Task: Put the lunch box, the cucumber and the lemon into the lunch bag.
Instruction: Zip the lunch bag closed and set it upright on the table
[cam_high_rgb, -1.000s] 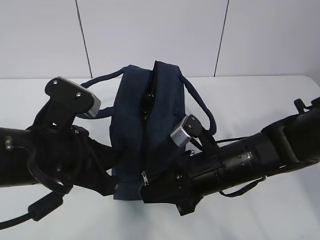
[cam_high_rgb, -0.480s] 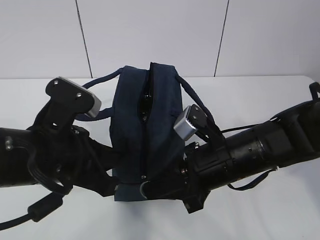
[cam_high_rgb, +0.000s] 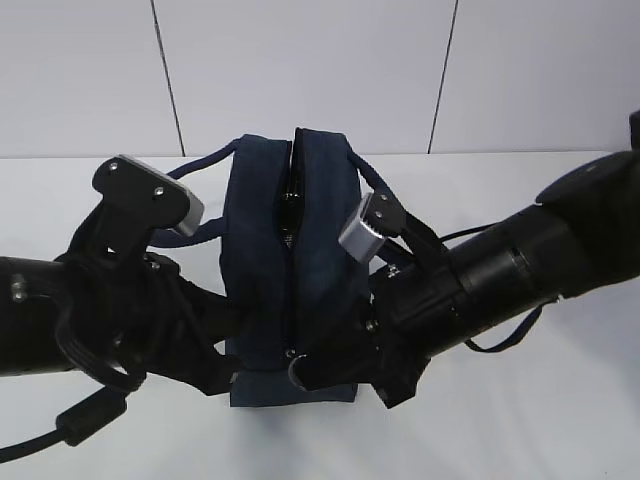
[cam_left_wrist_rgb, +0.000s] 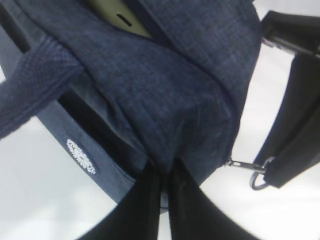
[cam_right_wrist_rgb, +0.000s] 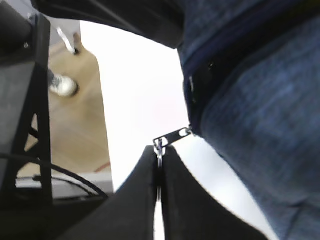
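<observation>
The lunch bag (cam_high_rgb: 290, 255) stands upright on the white worktop (cam_high_rgb: 520, 420), pinned between the two arms. The left gripper (cam_left_wrist_rgb: 162, 172) has its fingers clenched on a pinch of the navy fabric at the bag's near end. The right gripper (cam_right_wrist_rgb: 159, 157) has its fingers closed on the ring pull (cam_right_wrist_rgb: 159, 146) of the zipper (cam_left_wrist_rgb: 245, 167), which sits low at that same near end.

In the left wrist view a pale sage-green surface (cam_left_wrist_rgb: 117, 17) shows through the gap in the top, probably the lid of the lunch box already inside; the cucumber and lemon are not visible anywhere.

The step in hand looks like working the zipper. To do it well, the left arm should anchor the fabric taut while the right draws the pull straight along the seam line, not sideways, so the slider does not bind or tip the bag.
</observation>
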